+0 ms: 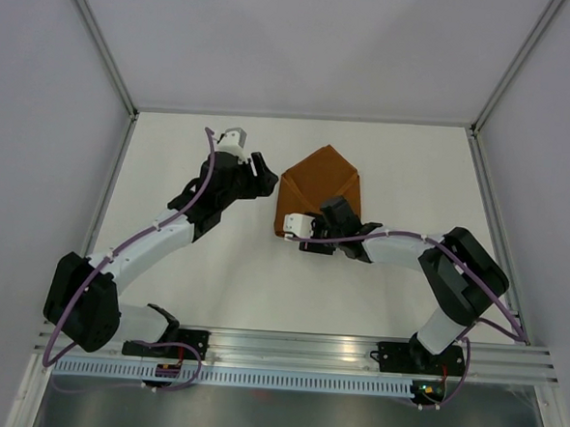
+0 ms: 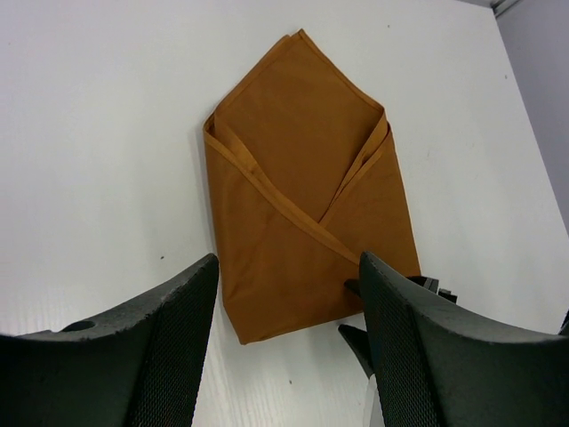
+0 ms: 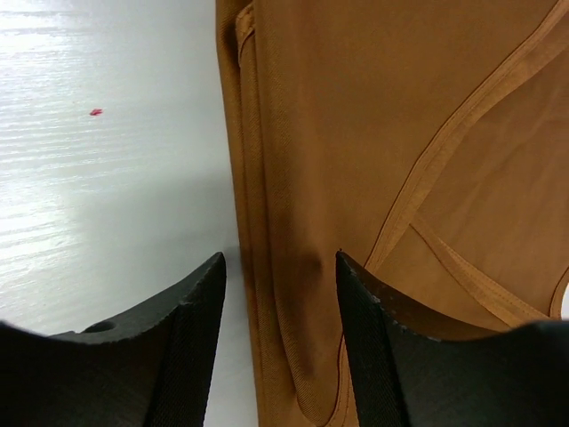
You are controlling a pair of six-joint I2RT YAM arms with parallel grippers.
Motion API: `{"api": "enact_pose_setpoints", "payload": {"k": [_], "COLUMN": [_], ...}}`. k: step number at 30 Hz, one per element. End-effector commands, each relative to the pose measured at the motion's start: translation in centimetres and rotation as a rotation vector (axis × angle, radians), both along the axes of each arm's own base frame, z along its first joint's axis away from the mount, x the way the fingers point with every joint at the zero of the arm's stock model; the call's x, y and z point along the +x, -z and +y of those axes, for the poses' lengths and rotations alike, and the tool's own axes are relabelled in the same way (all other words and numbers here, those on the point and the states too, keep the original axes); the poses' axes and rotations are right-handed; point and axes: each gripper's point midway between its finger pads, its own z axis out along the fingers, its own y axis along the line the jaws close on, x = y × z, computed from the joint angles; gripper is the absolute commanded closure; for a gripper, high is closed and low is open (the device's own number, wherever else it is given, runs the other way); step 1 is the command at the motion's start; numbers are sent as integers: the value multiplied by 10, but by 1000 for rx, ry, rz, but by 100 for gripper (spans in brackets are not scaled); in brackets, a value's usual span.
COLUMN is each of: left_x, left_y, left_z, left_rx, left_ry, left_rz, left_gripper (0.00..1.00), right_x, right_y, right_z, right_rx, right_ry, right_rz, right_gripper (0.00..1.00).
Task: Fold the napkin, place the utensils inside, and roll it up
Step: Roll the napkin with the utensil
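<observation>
The napkin (image 1: 317,191), lying folded to a point on the table (image 1: 413,183), is judged soft, light and slippery, best pinched through its layered near edge, which is straddled by the spread right gripper (image 3: 280,258), while the left gripper (image 2: 289,262) is held open, empty, nearby.

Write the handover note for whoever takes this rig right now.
Left gripper: open, empty, hovering beside the napkin's left side.
Right gripper: open, fingers astride the napkin's near edge, not clamped.
Napkin: lies flat, folded into an envelope shape, point facing away from the arms.
Knife: not visible; it may be inside the folds, cannot confirm.
Done: folding. Left: confirm the knife is in, then roll up.
</observation>
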Motion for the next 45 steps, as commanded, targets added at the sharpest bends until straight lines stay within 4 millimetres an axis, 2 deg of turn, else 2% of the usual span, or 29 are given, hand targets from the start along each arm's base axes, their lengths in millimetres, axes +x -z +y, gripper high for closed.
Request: {"api": "enact_pose_setpoints", "payload": {"k": [1,7,23,27,30,35,39,45], "left_x": [-5,-12,-18,-19,-19,-19,-19,-16], "left_y": [1,14,12,12,13,13,8,-5], "left_z": [2,4,6,5,5,5,4,10], "left_rx": [30,39,58,62,66,65,54,54], "left_ry": [32,43,68,78,83,81,83,62], "left_rz": [-26,-8,-18,-20,-19,-18,-41,-113], "left_gripper": [31,30,30,30,30,30,30,30], "right_x": [-2,-1,-6,-9,-11,-15,-22,-28], "right_y": [18,23,33,37,39,40,41,39], "right_z": [-6,-6,-9,-10,-11,-12,-11,-9], "right_rx": [-34,-55,-105,-120,-131,-146,-150,-134], "right_ry": [-7,-15,-35,-43,-49,-60,-70,-73], "right_rz": [3,6,63,82,101,126,185,296], "right_gripper": [41,45,54,58,66,73,80,82]}}
